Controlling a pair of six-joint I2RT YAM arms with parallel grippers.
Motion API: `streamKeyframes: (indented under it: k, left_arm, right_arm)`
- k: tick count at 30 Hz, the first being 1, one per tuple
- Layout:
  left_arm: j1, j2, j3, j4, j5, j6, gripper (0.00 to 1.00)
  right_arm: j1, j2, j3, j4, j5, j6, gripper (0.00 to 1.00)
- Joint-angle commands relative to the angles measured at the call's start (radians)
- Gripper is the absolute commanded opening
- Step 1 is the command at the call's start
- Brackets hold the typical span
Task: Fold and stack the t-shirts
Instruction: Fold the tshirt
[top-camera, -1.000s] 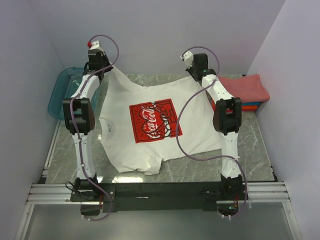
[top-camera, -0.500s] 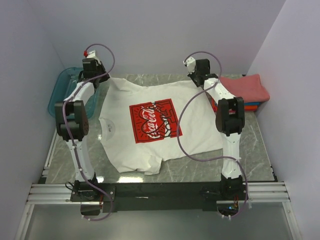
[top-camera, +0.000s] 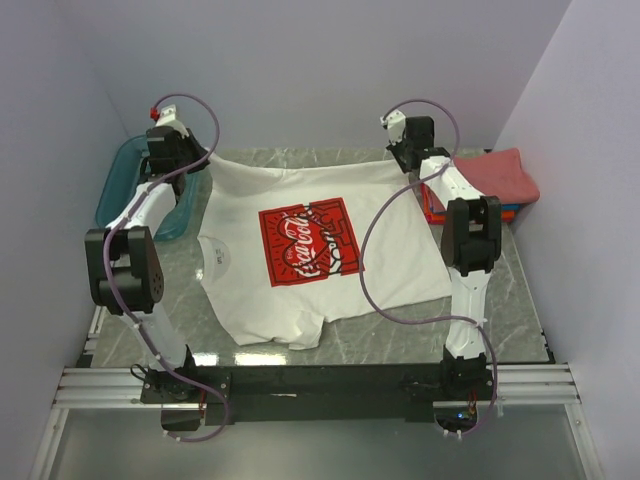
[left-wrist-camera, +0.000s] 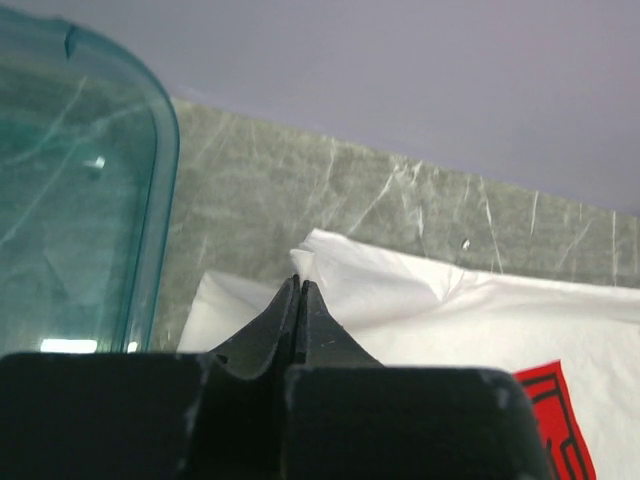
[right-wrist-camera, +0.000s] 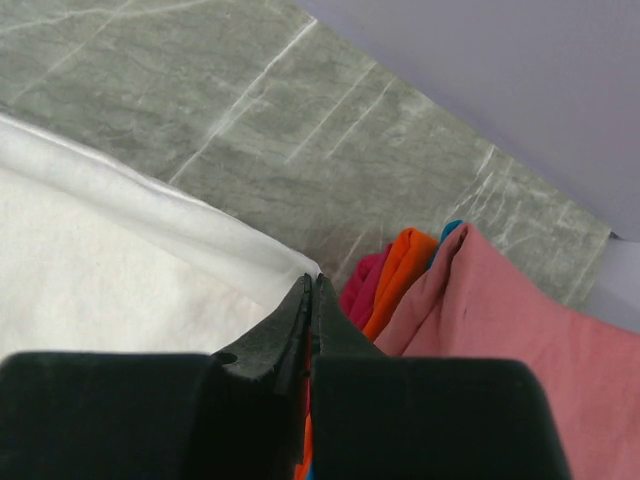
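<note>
White tee w/ a red square chest print lies spread face-up over the middle of the table. Its neck points toward the left edge. Its far side is raised and stretched taut btwn my two arms.

Left gripper is clamped tight on the cloth's far-left corner, up by the table's far-left corner. Right gripper is pinched closed on the far-right corner, w/ the hem fold showing at the tips.

My read: the fabric is light, soft and floppy w/ no stiffness, so it'll sag and drag wherever it's unsupported. A thin pinch could slip if I pull hard. Best holds are corners and hem seams, where the cloth is doubled, i.e. what I've got now. Near edge looks rumpled.

Folded stack of coral-red, orange and blue tees sits at the far-right edge, just beside the right gripper, so there's snag risk. Teal bin is at the far-left edge, just beside the left gripper.
</note>
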Motion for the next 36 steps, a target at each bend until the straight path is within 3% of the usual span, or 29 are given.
streamKeyframes:
  k: [1, 36]
  left_arm:
    - [0.008, -0.087, -0.068, 0.058, 0.019, 0.012, 0.0]
    - [0.014, -0.354, -0.356, 0.074, 0.023, -0.035, 0.0]
  right_arm:
    - [-0.011, -0.073, -0.009, 0.032, -0.016, 0.021, 0.0]
    - [-0.037, -0.083, -0.072, 0.046, 0.009, 0.019, 0.0]
